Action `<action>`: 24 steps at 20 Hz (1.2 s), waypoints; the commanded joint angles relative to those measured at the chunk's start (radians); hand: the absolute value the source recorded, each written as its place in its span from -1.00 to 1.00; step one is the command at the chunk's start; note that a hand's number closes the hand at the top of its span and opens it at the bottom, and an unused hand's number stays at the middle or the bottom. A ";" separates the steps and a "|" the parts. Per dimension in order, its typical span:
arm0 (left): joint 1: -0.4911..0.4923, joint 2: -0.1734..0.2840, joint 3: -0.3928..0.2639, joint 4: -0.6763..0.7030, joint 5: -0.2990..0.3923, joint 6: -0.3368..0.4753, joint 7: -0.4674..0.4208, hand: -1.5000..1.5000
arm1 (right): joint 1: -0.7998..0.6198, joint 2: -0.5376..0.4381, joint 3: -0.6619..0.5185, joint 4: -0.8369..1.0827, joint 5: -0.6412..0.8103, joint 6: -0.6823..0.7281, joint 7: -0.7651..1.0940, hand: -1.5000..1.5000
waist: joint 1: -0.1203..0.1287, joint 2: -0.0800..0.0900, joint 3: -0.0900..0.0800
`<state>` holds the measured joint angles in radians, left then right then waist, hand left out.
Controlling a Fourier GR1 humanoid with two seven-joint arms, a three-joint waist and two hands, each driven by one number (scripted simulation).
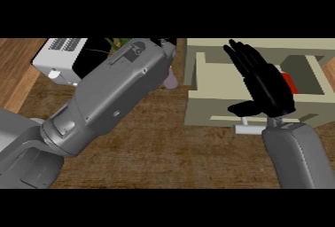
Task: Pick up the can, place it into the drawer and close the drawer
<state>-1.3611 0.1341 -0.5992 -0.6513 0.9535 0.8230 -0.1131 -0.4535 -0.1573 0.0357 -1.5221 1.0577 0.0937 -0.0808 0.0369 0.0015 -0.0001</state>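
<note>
R robot hand released over drawer | can half-hidden | L fingers unclear

A dark brown wooden tabletop carries a beige open drawer at two o'clock and a white appliance at eleven o'clock, well apart; wooden planks show at the left edge.

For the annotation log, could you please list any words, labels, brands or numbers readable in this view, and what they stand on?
None can be read.
Red can in the open drawer: mostly hidden by the right robot hand; no label shows.
White appliance: only ridges, no text.
</note>
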 commanded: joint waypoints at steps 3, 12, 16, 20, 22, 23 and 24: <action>0.043 0.089 0.012 -0.066 -0.035 -0.011 0.041 -1.00 | -0.147 0.029 -0.022 0.339 0.093 -0.172 -0.020 -1.00 | 0.003 0.005 0.001; 0.130 0.187 0.011 -0.253 -0.079 0.026 0.145 -1.00 | -0.247 0.028 -0.066 0.688 0.192 -0.430 -0.038 -1.00 | 0.006 0.002 0.001; 0.177 0.205 0.006 -0.312 -0.093 0.019 0.139 -1.00 | -0.292 0.064 -0.077 0.836 0.243 -0.567 -0.012 -1.00 | 0.027 0.009 0.001; 0.187 0.244 0.023 -0.338 -0.098 0.021 0.189 -1.00 | -0.404 0.004 -0.137 0.947 0.213 -0.592 -0.071 -1.00 | 0.023 0.011 0.002; 0.190 0.265 0.032 -0.338 -0.106 0.000 0.187 -1.00 | -0.386 0.020 -0.147 0.981 0.217 -0.670 -0.071 -1.00 | 0.016 0.013 0.002; 0.216 0.259 0.032 -0.379 -0.106 0.003 0.173 -1.00 | -0.465 0.015 -0.153 1.026 0.235 -0.640 -0.032 -1.00 | 0.036 0.015 0.001; 0.193 0.263 0.041 -0.358 -0.103 -0.001 0.188 -1.00 | -0.439 -0.009 -0.175 1.043 0.212 -0.697 -0.089 -1.00 | 0.033 0.021 0.003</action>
<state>-1.1737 0.3727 -0.5752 -0.9872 0.8535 0.8329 0.0582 -0.8749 -0.1614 -0.0963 -0.5979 1.2834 -0.5059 -0.1506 0.0647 -0.0002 -0.0135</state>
